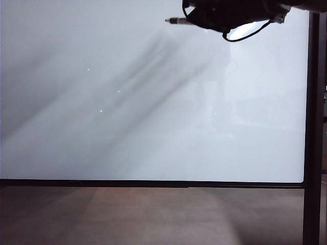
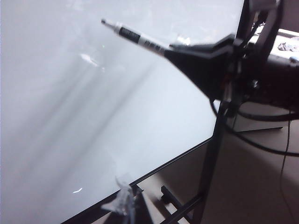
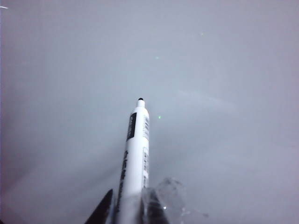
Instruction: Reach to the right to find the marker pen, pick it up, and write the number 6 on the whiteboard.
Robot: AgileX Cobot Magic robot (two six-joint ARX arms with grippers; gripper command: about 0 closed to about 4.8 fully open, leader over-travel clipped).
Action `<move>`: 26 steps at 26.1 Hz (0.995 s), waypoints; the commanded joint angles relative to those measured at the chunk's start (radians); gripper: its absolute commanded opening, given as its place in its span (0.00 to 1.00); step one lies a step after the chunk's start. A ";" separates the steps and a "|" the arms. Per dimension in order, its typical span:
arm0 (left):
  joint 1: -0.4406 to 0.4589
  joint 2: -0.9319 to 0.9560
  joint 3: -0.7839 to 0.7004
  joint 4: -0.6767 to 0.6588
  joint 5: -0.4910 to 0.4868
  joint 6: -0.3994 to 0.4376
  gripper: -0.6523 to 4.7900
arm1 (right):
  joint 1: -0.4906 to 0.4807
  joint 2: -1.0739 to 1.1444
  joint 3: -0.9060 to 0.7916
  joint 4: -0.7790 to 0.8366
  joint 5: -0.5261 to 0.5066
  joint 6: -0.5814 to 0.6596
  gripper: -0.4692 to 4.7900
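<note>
1. Here the whiteboard (image 1: pixel 127 127) fills the exterior view from the left edge across; its face is blank, with a black frame and a dark post on the right.
2. The left claw (image 2: pixel 122 201) shows only as a blurred tip low in its own wrist view; I cannot tell whether it is open or closed.
3. Top right, the right claw (image 1: pixel 196 19) grips the marker pen (image 1: pixel 176 21), whose long axis lies nearly level, tip pointing left, near the board's upper edge.

Dim room, bare brownish floor (image 1: pixel 153 217)
</note>
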 commanded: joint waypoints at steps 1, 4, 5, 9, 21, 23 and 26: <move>-0.002 -0.003 0.003 0.017 0.003 -0.003 0.11 | 0.013 0.005 0.005 0.034 0.056 -0.005 0.15; -0.002 -0.003 0.003 0.017 0.004 -0.003 0.11 | 0.013 0.017 0.005 0.056 0.082 -0.005 0.15; -0.002 -0.003 0.003 0.016 0.004 -0.003 0.11 | 0.013 0.023 0.006 0.061 0.089 -0.005 0.15; -0.002 -0.003 0.004 0.016 0.005 -0.003 0.11 | 0.013 0.039 0.010 0.066 0.114 -0.005 0.15; -0.002 -0.003 0.004 0.017 0.004 -0.003 0.11 | 0.013 0.084 0.013 0.114 0.111 -0.006 0.15; -0.002 -0.003 0.003 0.017 0.004 -0.003 0.11 | 0.013 0.091 0.016 0.115 0.111 -0.006 0.15; -0.002 -0.003 0.003 0.017 0.004 -0.003 0.11 | 0.013 0.103 0.029 0.114 0.111 -0.006 0.15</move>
